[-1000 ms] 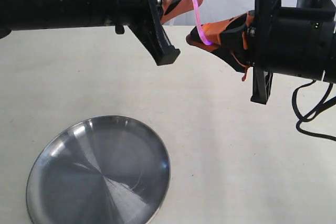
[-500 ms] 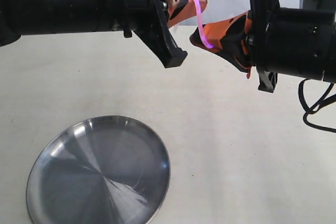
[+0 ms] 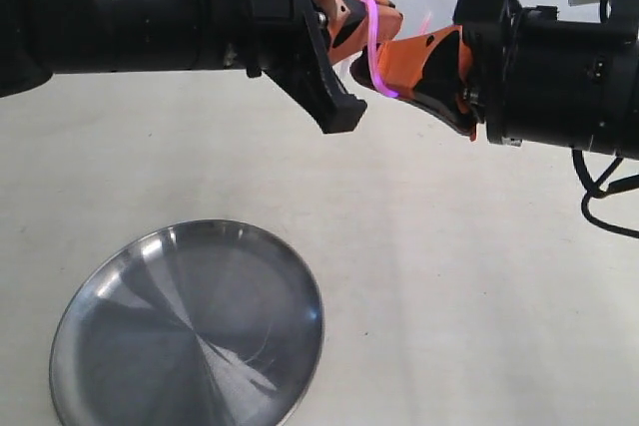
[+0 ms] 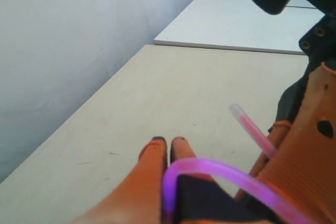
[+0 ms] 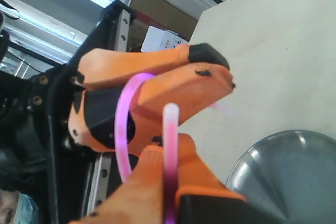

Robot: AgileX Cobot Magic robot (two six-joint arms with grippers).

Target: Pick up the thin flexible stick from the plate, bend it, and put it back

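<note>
The left gripper (image 3: pixel 391 19) and right gripper (image 3: pixel 359 67), each pinching an end of the stick (image 3: pixel 372 42), are drawing closer, tightening its arc. Bending is progressing well above the plate (image 3: pixel 80 308).

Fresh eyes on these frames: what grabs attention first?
The bright pink thin flexible stick, bent into a tight arc in mid-air between the left claw and right claw, both shut on it, top middle of the exterior view. Lower left, the shiny steel plate lies bare on the pale table.
</note>
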